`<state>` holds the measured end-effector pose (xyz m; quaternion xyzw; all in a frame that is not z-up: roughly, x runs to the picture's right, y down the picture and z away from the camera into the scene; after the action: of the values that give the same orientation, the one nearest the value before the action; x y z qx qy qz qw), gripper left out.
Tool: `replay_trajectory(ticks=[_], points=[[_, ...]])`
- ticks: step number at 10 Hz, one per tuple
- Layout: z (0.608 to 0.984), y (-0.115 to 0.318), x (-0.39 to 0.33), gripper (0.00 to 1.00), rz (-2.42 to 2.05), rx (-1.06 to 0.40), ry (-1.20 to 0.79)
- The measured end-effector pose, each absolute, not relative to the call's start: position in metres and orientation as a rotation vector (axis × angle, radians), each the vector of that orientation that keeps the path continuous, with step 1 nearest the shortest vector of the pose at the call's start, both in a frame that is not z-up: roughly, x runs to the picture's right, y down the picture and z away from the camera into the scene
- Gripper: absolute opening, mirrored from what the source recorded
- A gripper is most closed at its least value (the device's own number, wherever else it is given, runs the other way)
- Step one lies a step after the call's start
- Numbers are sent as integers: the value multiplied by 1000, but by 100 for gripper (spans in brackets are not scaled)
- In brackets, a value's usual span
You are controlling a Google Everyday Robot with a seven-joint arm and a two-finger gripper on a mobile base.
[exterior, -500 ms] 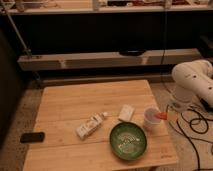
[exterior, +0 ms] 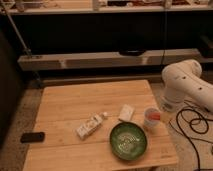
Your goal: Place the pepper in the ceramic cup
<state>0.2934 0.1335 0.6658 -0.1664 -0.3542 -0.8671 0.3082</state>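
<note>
The ceramic cup [exterior: 150, 121] is small and pale and stands upright near the wooden table's right edge, just right of the green bowl. The red-orange pepper [exterior: 155, 116] shows at the cup's mouth, on its right side. I cannot tell whether it rests in the cup or hangs just above it. The white arm [exterior: 186, 82] bends down from the right. The gripper [exterior: 164, 111] is at its lower end, right beside the cup's rim at the pepper.
A wide green bowl [exterior: 128, 141] sits at the front of the table [exterior: 70, 102]. A small white box [exterior: 126, 112] and a white bottle lying on its side [exterior: 91, 125] are left of the cup. A black phone [exterior: 32, 137] lies at the left edge. Black cables [exterior: 192, 125] trail on the floor to the right.
The arm and gripper have moved slightly left, towards the cup; the pepper's red spot sits slightly further over the cup's mouth. Nothing else has moved.
</note>
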Motion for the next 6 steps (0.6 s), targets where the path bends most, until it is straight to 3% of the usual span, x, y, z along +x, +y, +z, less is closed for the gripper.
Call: replay_trajectory(ticks=[3,6], points=[[666,133,285,63,-2313,-434,-943],[667,133,277,66,-2324,-434,-946]])
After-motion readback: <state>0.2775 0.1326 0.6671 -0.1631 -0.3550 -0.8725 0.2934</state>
